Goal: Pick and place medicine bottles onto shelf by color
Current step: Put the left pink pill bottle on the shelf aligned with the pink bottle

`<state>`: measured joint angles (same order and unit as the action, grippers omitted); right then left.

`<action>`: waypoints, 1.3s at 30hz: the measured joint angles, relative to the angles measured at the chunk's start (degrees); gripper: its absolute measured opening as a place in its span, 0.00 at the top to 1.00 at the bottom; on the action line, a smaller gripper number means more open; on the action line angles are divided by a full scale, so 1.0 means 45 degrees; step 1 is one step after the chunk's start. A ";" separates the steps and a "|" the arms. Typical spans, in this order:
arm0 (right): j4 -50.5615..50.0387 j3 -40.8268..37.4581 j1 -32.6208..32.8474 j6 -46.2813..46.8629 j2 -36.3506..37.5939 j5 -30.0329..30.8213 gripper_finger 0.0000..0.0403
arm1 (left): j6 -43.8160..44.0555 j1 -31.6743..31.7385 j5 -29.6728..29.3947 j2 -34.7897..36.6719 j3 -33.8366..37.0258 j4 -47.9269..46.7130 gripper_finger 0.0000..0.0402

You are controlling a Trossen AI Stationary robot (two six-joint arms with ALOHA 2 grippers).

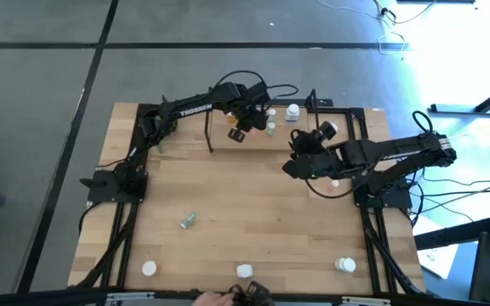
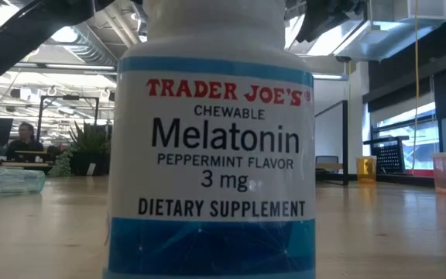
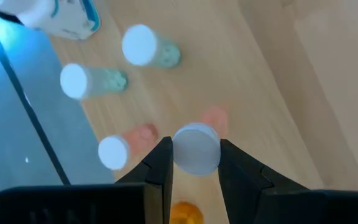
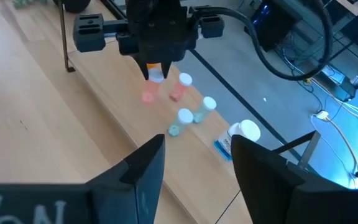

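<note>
white caps [image 3: 140, 44], pale green bottles [image 3: 165, 56]

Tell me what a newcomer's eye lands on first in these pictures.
First, the big white melatonin bottle filling the low view, standing close to that camera at the table's near edge. Next, the left claw over the shelf at the far side, shut on a pink bottle by its white cap, beside another pink bottle and two pale green bottles. The right claw hangs open nearby, holding nothing.
</note>
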<state>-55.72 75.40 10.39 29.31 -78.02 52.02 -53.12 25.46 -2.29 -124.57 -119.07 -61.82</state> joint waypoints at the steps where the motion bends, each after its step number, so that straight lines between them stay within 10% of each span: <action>1: 0.0000 0.0000 0.0000 0.0000 0.0000 -0.0002 0.54 | 0.0000 0.0036 0.0019 0.0000 0.0003 -0.0004 0.79; 39: 0.0117 0.0000 0.0000 0.0092 0.0000 -0.0736 0.54 | 0.0092 0.0197 -0.0274 -0.0835 0.0019 0.0588 0.79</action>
<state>-55.20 75.40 10.39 29.72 -78.02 48.71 -52.71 26.35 -3.53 -128.33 -118.98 -59.18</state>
